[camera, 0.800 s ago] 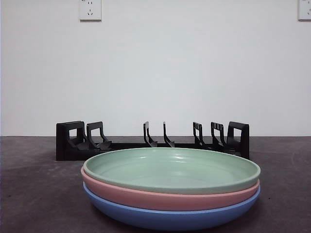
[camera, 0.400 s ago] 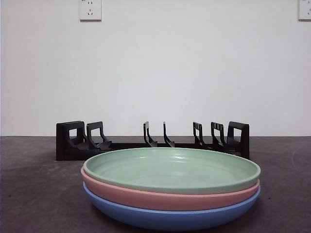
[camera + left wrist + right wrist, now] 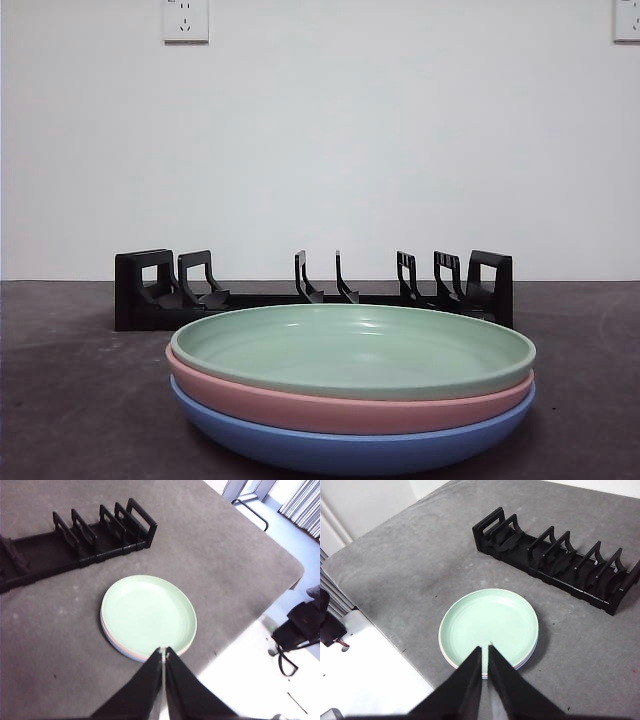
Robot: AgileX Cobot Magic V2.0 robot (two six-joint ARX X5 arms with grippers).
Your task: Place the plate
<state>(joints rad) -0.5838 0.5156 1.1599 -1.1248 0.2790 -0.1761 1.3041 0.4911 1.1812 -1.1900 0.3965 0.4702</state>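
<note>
A round pale green plate (image 3: 352, 350) is seen topmost on a stack, resting on a pink plate (image 3: 345, 407) and a blue plate (image 3: 350, 447) on the grey table (image 3: 70, 400). A black slotted plate rack (image 3: 310, 290) stands at 12 o'clock behind the stack. The left gripper (image 3: 164, 652) and right gripper (image 3: 484, 650) are held above, jaws closed and empty.

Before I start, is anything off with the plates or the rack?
Nothing stands out. The green plate, pink plate and blue plate sit in a neat stack, and the black rack stands level behind, holding no plates.
</note>
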